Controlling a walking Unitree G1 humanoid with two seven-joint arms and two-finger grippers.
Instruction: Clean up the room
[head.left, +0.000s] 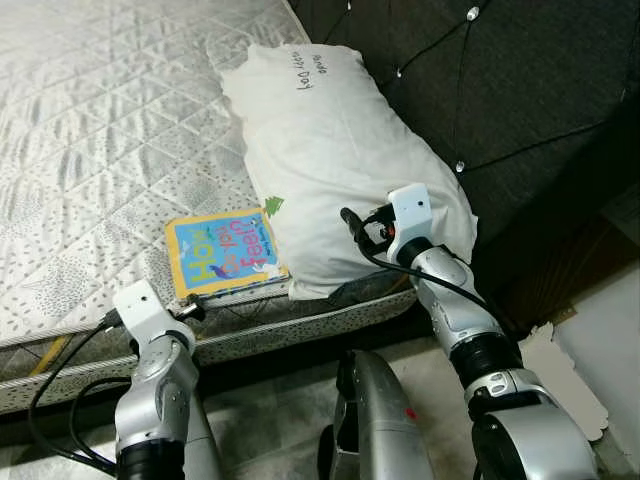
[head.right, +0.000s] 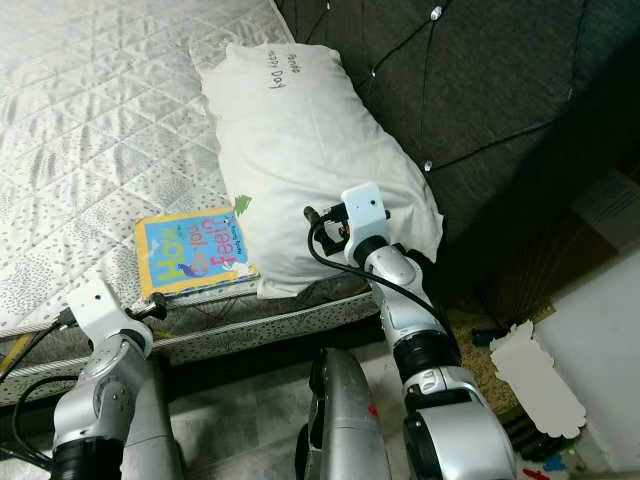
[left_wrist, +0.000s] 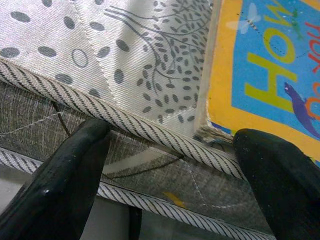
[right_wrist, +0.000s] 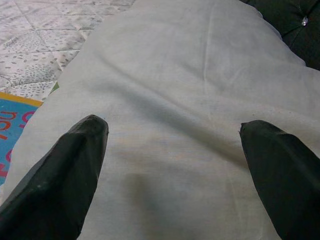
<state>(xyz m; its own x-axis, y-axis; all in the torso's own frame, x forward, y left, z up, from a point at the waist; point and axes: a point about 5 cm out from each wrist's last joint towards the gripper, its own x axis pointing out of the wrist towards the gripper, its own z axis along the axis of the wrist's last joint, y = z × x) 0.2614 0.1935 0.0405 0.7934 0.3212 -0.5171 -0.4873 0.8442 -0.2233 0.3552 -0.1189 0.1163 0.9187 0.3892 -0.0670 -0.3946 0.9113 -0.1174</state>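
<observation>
A white pillow (head.left: 330, 150) lies on the mattress (head.left: 100, 130) against the dark headboard. Beside it, at the mattress's near edge, lies a picture book (head.left: 225, 252) with a yellow border and blue cover, partly tucked under the pillow's corner. My right gripper (right_wrist: 172, 130) hovers open just over the pillow's near end, nothing between its fingers. My left gripper (left_wrist: 170, 145) is open at the mattress's piped edge (left_wrist: 125, 120), one fingertip (left_wrist: 270, 165) right below the book's (left_wrist: 265, 65) worn corner.
The tufted dark headboard (head.left: 520, 80) rises to the right of the pillow. A white scalloped board (head.right: 535, 385) lies on the floor at the right, beside a light wall. My silver torso (head.left: 375, 420) stands close to the bed's side.
</observation>
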